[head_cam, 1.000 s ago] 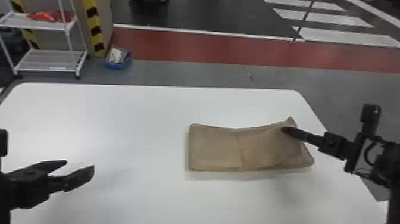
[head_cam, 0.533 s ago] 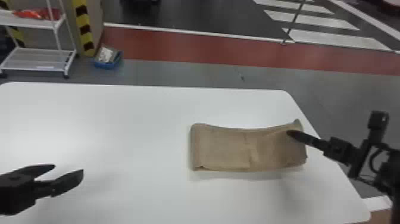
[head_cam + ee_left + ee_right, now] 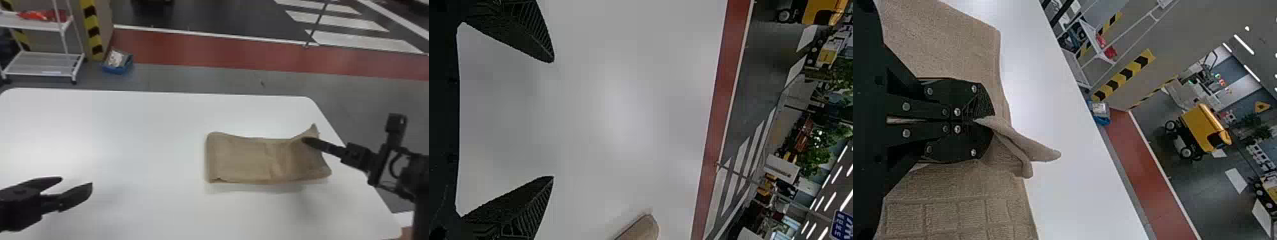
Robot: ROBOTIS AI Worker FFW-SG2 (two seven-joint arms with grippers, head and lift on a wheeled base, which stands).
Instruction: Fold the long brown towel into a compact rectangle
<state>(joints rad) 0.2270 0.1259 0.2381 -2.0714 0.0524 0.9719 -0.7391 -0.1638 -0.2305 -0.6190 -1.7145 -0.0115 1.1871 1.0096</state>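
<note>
1 towel (image 3: 242, 159) lies on 1 table (image 3: 134, 153), right of centre, with 1 rack (image 3: 44, 65) behind, left.

No wording or numbers legible. Head view, ten o'clock: pale label (image 3: 51, 72) on lower shelf (image 3: 30, 62), unreadable. Left wrist view: blue sign (image 3: 843, 226), white characters, unreadable. Right wrist view: yellow sign (image 3: 1262, 106), dark mark, unclear.

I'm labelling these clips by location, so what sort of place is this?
Probably an indoor robotics test hall: a white shelf rack stands behind the table, floor markings imitate a street crossing, and a yellow wheeled vehicle stands farther off.
</note>
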